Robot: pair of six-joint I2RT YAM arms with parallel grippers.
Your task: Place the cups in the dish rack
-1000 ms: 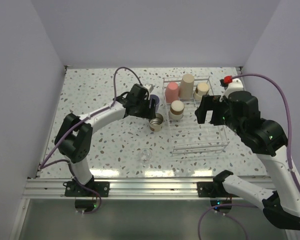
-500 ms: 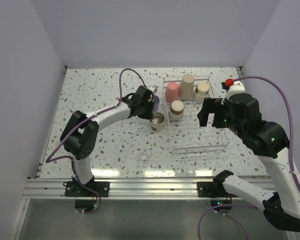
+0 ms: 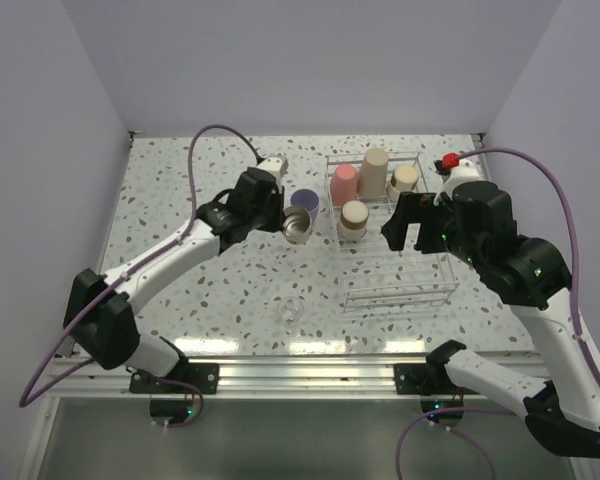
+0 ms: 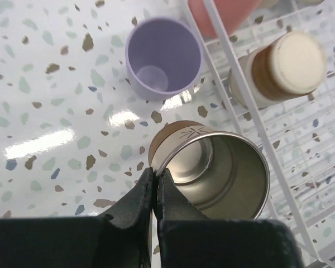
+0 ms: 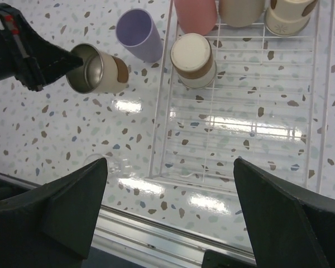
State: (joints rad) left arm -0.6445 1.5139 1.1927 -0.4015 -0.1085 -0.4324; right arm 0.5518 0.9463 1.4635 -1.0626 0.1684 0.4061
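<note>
My left gripper (image 4: 155,174) is shut on the rim of a short beige cup (image 4: 212,167) with a shiny metal inside, one finger inside the rim and one outside. The cup (image 3: 296,226) hangs tilted just left of the dish rack (image 3: 400,292). A lavender cup (image 3: 303,200) stands upright on the table right behind it. In the rack's far end stand a pink cup (image 3: 344,182), a taller tan cup (image 3: 374,172) and two beige cups (image 3: 354,218), (image 3: 404,180). My right gripper (image 5: 170,162) hovers wide open above the rack, holding nothing.
A small clear object (image 3: 293,310) lies on the speckled table near the front. The aluminium rail (image 3: 310,375) runs along the near edge. White walls close in the left, right and back. The rack's near half (image 5: 240,123) holds no cups.
The left gripper has closed on the beige cup's rim and carried it, tilted, a little back and to the left. The right gripper has stayed open and hardly moved.
</note>
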